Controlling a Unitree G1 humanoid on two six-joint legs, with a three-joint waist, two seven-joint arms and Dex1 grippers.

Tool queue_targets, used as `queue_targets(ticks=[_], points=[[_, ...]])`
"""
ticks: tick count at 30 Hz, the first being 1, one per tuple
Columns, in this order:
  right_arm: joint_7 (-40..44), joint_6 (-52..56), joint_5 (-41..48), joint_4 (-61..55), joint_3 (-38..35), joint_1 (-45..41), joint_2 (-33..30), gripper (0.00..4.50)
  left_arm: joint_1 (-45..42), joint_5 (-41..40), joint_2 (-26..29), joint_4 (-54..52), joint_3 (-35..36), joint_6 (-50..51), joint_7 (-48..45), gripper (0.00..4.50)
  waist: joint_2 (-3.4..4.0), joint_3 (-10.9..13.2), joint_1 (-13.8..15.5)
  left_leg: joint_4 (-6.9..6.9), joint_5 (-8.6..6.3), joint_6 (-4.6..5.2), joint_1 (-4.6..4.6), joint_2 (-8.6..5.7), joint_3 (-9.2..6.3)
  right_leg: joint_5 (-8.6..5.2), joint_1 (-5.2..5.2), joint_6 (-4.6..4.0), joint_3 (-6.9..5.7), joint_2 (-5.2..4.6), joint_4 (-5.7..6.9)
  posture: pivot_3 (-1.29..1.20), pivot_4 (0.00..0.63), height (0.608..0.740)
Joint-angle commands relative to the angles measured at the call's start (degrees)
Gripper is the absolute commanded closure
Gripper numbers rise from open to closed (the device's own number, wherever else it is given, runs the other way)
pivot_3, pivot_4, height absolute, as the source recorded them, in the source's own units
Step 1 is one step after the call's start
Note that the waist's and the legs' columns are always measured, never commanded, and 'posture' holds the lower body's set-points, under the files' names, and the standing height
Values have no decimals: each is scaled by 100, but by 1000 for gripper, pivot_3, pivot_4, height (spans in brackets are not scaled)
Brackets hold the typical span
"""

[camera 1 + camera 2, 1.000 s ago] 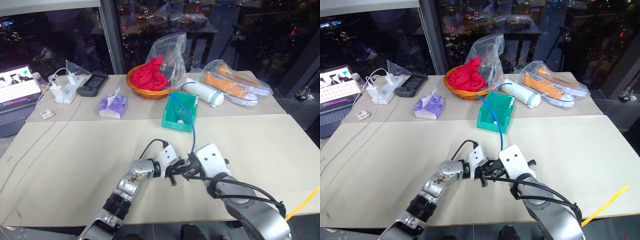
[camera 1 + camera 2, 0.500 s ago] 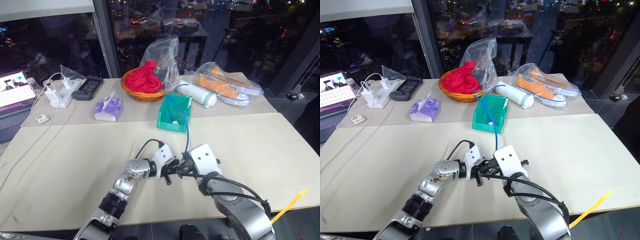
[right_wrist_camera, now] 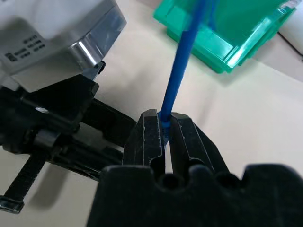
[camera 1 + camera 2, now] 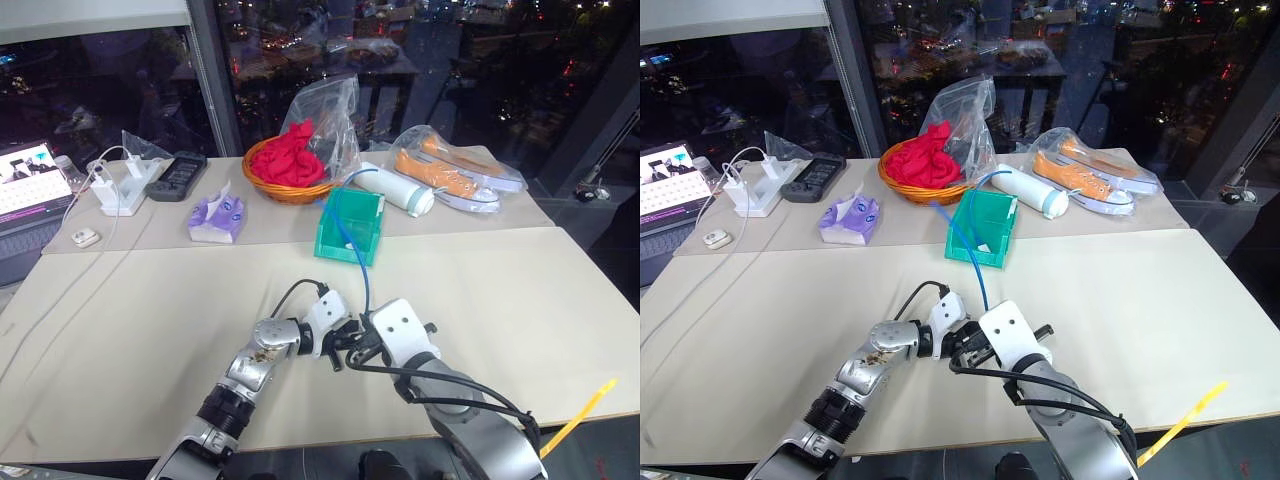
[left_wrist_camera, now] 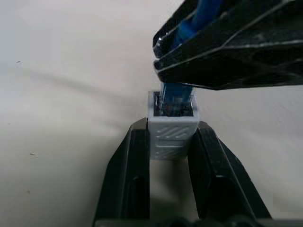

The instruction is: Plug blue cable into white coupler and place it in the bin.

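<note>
Low in the frame's centre, the left gripper [image 5: 171, 142] clamps its jaws on the white coupler [image 5: 172, 130]; the right gripper [image 3: 163, 130] pinches the blue cable [image 3: 179, 71], its plug at the coupler's socket; the bin [image 4: 352, 228] sits above on the counter [image 4: 150, 300].

The bin [image 4: 352, 229] stands behind both hands, before the basket [image 4: 290, 177].

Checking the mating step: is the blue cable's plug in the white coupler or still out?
In. The left wrist view shows the blue cable end inside the white coupler socket; whether it is fully seated, cannot tell.
</note>
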Motion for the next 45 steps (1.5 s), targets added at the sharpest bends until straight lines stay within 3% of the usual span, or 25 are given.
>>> queue_targets(ticks=[1, 11, 21, 24, 34, 36, 41, 45], points=[[367, 431, 225, 835, 971, 603, 81, 4500, -42, -246, -16, -466, 222, -73, 38, 3865, -4, -5, -7, -3, -1, 1, 3, 0, 0, -2, 0, -4, 0, 0, 1, 0, 150, 723], [513, 581, -3, 1162, 893, 987, 154, 4500, 99, -262, 51, -738, 208, 105, 38, 3865, -50, -49, -1, -66, -1, 1, 46, 4, 0, -42, 6, -19, -1, 2, 8, 0, 150, 723], [722, 807, 125, 2204, 739, 938, 489, 4500, 71, -253, 79, -789, 246, 152, 108, 3865, -110, -110, -17, -89, -7, 10, 104, 13, -8, -69, 48, -23, -3, 13, 7, 0, 150, 723], [855, 738, 144, 2255, 693, 886, 480, 4500, 50, -255, 78, -748, 258, 128, 143, 3865, -120, -116, -19, -100, -16, 20, 164, 18, -8, -91, 97, -20, -4, 17, 7, 0, 150, 723], [1052, 541, -4, 1781, 83, 724, 328, 4500, -6, -211, -53, -477, 275, -132, 225, 3865, -134, -128, 27, -135, -12, 13, 175, 15, -9, -95, 97, -20, -4, 11, 3, 0, 150, 723], [1072, 541, -34, 1704, -48, 680, 316, 4500, -8, -223, -64, -437, 280, -189, 204, 2857, -135, -128, 40, -138, -12, 12, 175, 14, -9, -95, 97, -19, -3, 10, 2, 0, 150, 723], [1075, 629, 71, 1095, -664, 463, 385, 4500, 46, -406, 7, -585, 461, 46, 216, 1179, -133, -123, 89, -139, -11, 10, 167, 12, -12, -94, 95, -17, -4, 8, -2, 0, 150, 723], [1274, 927, 568, 238, -1771, 61, 601, 4500, 395, -583, 342, -1221, 623, 284, 161, 1179, -101, -63, 130, -141, -5, -1, 150, 9, -14, -93, 82, -14, -5, 4, -6, 0, 150, 723]])
